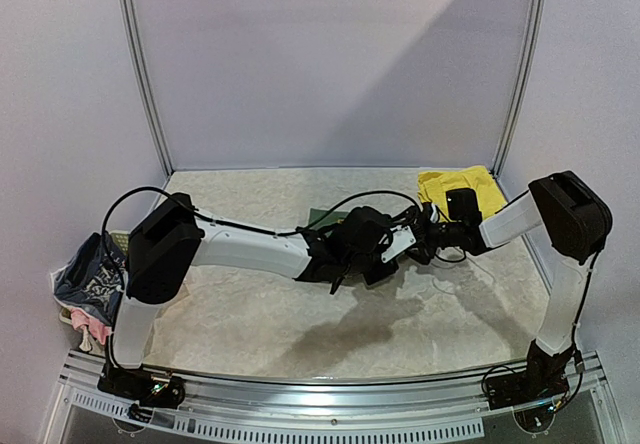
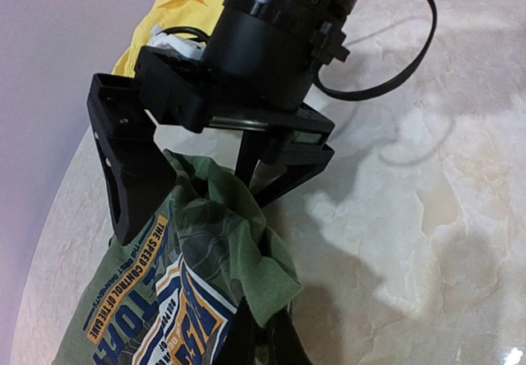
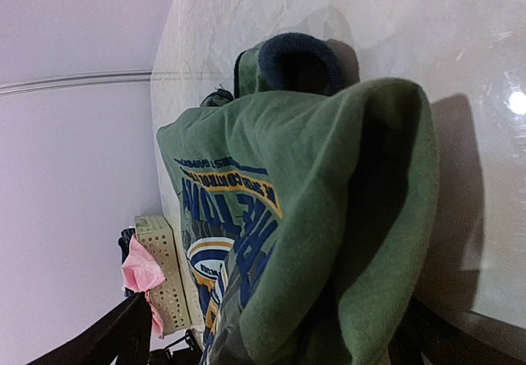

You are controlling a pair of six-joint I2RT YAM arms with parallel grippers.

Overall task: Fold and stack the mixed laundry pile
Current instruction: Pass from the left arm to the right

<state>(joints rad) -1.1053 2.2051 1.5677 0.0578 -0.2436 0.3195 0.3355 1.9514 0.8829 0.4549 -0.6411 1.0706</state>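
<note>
Nearest the left wrist camera, the left gripper (image 2: 261, 336) clenches the olive-green printed cotton top (image 2: 205, 258). In the right wrist view the right gripper (image 3: 271, 344) gapes astride it. From above it lies central on the marbled table (image 1: 250, 314); limp and light, likely best pinched at hem corners.

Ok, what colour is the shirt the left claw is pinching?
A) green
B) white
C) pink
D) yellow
A: the left claw is shut on a bunched-up green shirt with blue and gold lettering.
</note>
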